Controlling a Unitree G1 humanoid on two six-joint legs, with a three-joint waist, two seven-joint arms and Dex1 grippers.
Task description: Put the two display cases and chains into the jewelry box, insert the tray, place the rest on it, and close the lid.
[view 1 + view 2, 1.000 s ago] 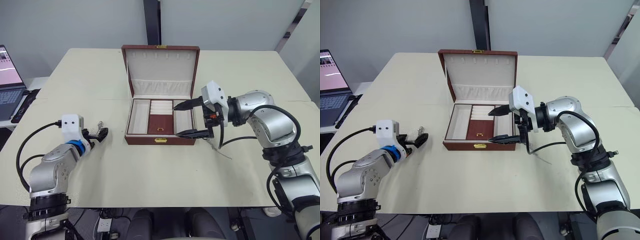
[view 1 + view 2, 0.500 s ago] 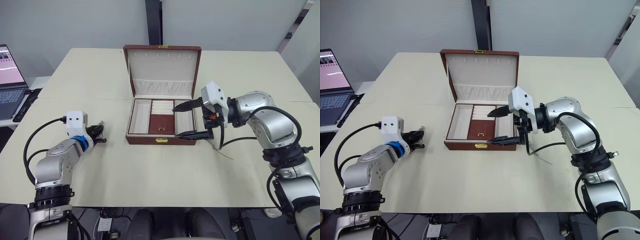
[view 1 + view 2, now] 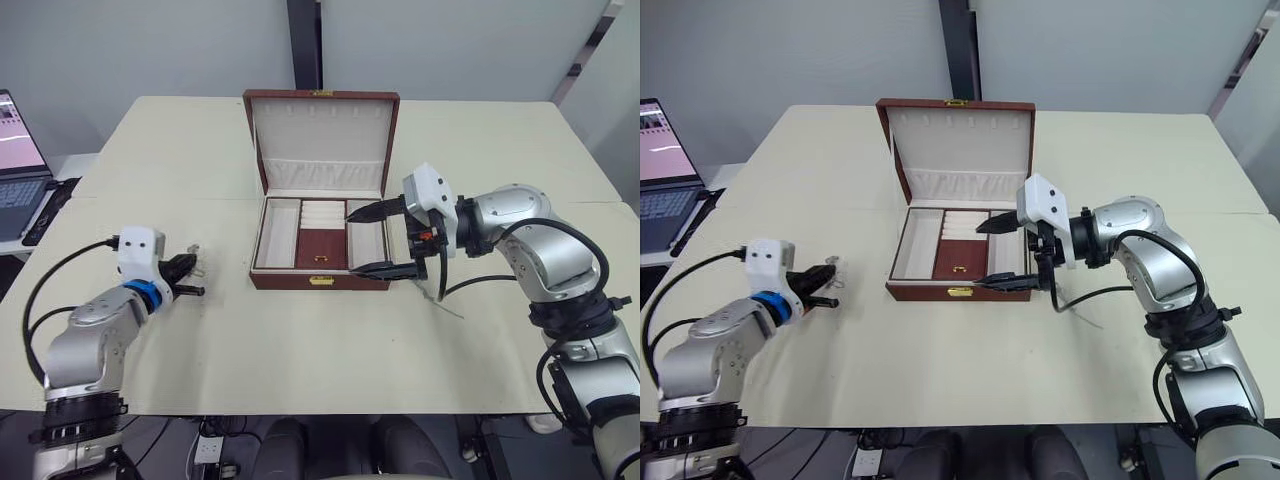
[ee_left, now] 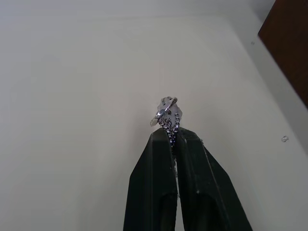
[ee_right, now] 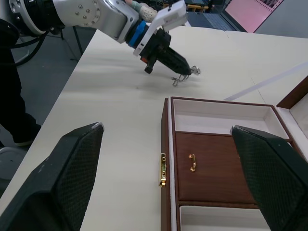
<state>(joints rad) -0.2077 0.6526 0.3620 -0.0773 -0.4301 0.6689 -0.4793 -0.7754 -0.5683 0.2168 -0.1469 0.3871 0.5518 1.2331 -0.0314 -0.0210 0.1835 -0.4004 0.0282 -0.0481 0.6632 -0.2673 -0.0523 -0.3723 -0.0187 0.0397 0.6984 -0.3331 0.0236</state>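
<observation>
My left gripper [image 3: 192,276] is shut on a thin silver chain [image 4: 166,109] with a ring at its end, low over the table to the left of the box. The chain [image 5: 185,75] dangles from the fingertips. The jewelry box [image 3: 320,281] stands open mid-table, its lid [image 3: 322,130] upright behind. The tray [image 3: 322,247], with cream compartments, ring rolls and a gold pull, sits inside the box. My right gripper [image 3: 352,241] is open, its fingers spread over the box's right compartment. The two display cases are out of view.
A laptop [image 3: 15,165] sits beyond the table's left edge. A thin cable [image 3: 441,298] trails on the table below my right wrist. A tiny silvery bit [image 4: 285,139] lies on the table near the box's left side.
My left gripper went from open to shut on the chain, then rose a little with it. The right arm has held still.
</observation>
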